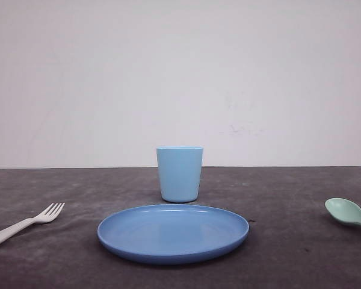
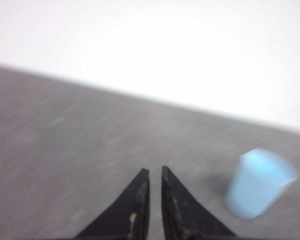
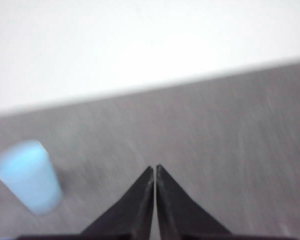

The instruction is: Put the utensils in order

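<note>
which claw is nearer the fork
Left, judging by sides. The fork lies on the table's left, the left claw's side; the right claw works opposite.

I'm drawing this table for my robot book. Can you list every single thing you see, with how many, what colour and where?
fork: one, white, lying on the table at the far left, tines toward the plate
spoon: one, pale mint green, lying at the far right edge, bowl toward the plate
plate: one, blue, round, in the middle near the front
cup: one, light blue, upright just behind the plate
table: one, dark grey, under everything
wall: one, white, behind the table
left gripper: one, black, fingertips nearly together, holding nothing
right gripper: one, black, fingertips together, holding nothing
</note>
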